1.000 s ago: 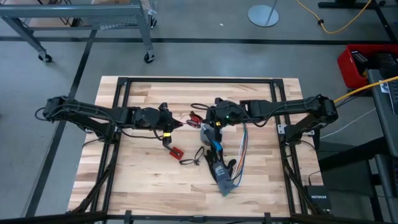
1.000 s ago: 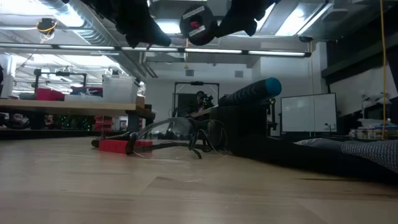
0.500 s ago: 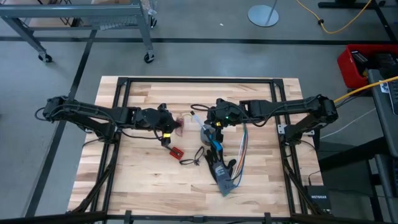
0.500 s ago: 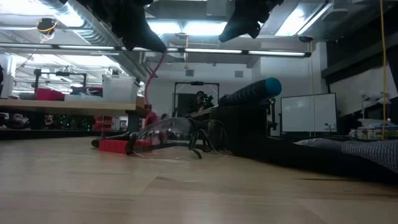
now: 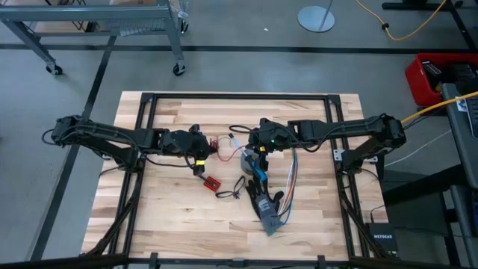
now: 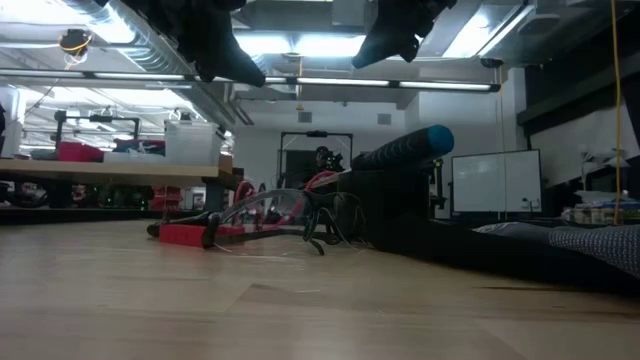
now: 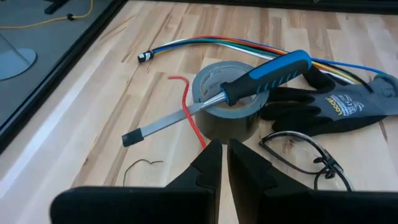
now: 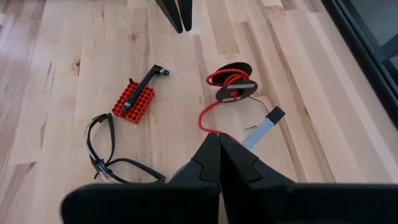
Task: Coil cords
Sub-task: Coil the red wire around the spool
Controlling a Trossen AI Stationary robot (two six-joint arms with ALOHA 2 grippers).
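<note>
The cord bundle [image 8: 233, 84] is a small black spool wound with red cord. It lies flat on the table between my two grippers and also shows in the high view [image 5: 218, 144]. A loose length of red cord [image 8: 205, 118] runs from it across the wood toward the grey tape roll [image 7: 227, 109]; in the left wrist view the cord [image 7: 186, 102] ends free. My left gripper [image 7: 219, 152] is shut and hovers above the spool. My right gripper [image 8: 219, 144] is shut and hovers above the cord's loose length. Neither touches the cord.
A screwdriver with a blue-and-black handle [image 7: 267, 74] lies across the tape roll. A black glove [image 7: 336, 109], safety glasses [image 8: 106, 149], multicoloured ribbon wires [image 5: 291, 175] and a small red block with a black L-shaped tool lie around the table's middle.
A second ago the spool hung in the air between the grippers. It has dropped: half a second ago red cord hung down from my left gripper, and now spool and cord lie on the table. Both arms have stayed about where they were.
</note>
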